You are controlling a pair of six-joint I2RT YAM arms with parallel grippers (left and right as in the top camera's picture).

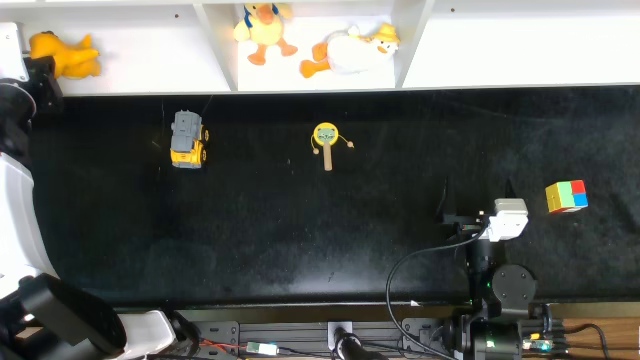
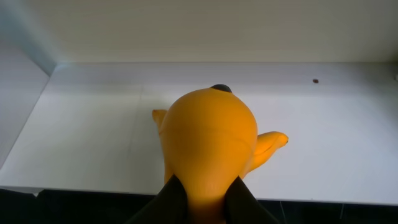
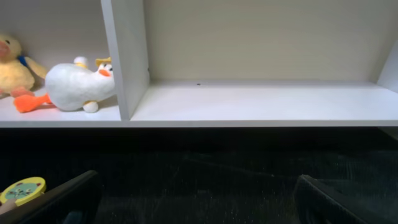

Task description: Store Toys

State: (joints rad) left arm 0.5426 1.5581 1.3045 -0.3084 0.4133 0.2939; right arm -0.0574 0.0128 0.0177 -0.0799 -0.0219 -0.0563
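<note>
- The left gripper (image 2: 208, 202) pinches the orange toy (image 2: 211, 137) at its narrow lower end, one finger on each side. The toy sits over the white floor of the shelf (image 2: 348, 149), in the left compartment.
- The toy's skin looks smooth and rounded, probably hollow rubber or soft plastic: light, a little yielding, and likely to slip if squeezed on the bulge. The narrow end is the sound place to hold it.
- Whether its base already touches the shelf floor cannot be told.
- The right gripper (image 3: 199, 199) is held level, well above the black table (image 1: 300, 240), with its fingers spread wide and nothing between them.
- On the table lie a toy truck (image 1: 187, 138), a rattle (image 1: 326, 138) and a coloured cube (image 1: 566, 196), well apart from one another.
- The truck looks rigid and may roll, so a grip across its body suits it. The rattle's thin handle is the natural hold. The cube's flat faces should clamp easily.
- A yellow duck plush (image 1: 262, 25) and a white duck plush (image 3: 78, 87) lie in the middle compartment.
</note>
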